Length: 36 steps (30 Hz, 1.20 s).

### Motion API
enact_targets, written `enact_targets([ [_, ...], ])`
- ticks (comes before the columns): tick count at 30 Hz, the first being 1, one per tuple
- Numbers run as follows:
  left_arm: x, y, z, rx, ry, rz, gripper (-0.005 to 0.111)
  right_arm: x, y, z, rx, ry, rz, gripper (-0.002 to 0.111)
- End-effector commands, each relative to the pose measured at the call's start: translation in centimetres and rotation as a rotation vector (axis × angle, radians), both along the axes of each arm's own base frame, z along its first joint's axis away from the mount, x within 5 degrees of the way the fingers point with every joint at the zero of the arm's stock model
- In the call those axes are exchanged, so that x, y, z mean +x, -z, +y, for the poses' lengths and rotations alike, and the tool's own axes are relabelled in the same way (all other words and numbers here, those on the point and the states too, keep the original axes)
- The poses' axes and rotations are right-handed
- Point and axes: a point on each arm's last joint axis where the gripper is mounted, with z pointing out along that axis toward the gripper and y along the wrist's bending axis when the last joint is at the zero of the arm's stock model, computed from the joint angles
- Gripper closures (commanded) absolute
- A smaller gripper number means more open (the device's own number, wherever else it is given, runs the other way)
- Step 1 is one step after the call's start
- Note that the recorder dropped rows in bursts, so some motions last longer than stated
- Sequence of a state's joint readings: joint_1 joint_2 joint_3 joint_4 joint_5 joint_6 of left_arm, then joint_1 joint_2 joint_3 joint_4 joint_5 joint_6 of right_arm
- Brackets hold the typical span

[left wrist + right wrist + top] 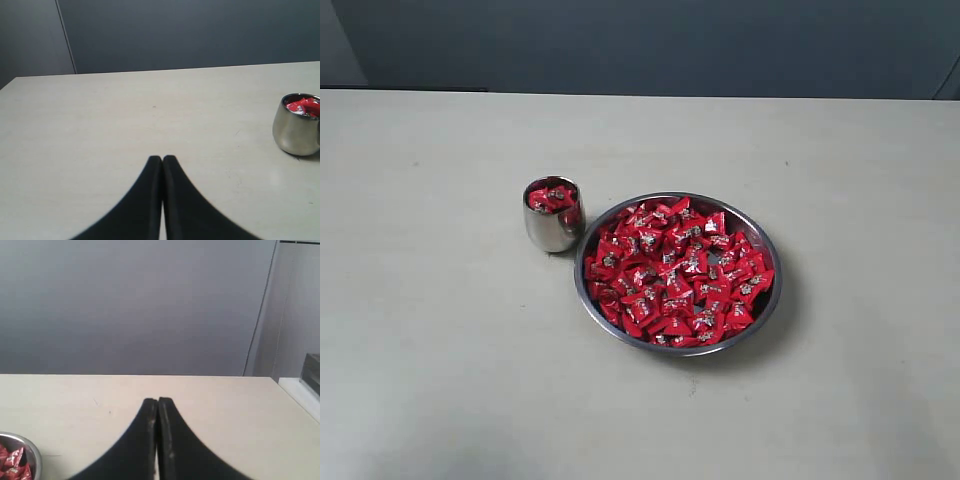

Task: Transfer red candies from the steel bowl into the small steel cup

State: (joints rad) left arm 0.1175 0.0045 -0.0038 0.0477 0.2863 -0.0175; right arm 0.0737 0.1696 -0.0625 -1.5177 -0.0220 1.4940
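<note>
no legible text, wrapper marks unreadable

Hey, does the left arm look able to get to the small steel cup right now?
Probably yes. Bare table lies between the shut left gripper and the small steel cup; nothing stands in the way, though the steel bowl sits close beside it.

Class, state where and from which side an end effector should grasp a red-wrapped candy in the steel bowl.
Probably from straight above, pinching a top-lying shiny red-wrapped candy across its width: the wide shallow steel bowl's rim and crowded neighbours block sideways approaches.
</note>
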Motion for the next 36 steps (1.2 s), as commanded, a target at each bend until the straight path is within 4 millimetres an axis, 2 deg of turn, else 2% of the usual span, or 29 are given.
enact_targets([
  [1,0.0,0.1,0.0,-0.004,-0.001,-0.003,0.106,0.0,0.7,-0.2,-0.014,0.022,0.017,0.109],
  [8,0.0,0.1,0.0,-0.004,-0.001,-0.003,0.106,0.0,1.4,-0.6,-0.012,0.084,0.031,0.109],
  [18,0.0,0.1,0.0,-0.004,-0.001,-0.003,0.106,-1.3,1.1,-0.6,0.01,0.094,-0.097,0.109],
  [36,0.0,0.1,0.0,-0.004,-0.001,-0.003,0.106,-0.9,1.4,-0.6,0.008,0.098,-0.054,0.109],
])
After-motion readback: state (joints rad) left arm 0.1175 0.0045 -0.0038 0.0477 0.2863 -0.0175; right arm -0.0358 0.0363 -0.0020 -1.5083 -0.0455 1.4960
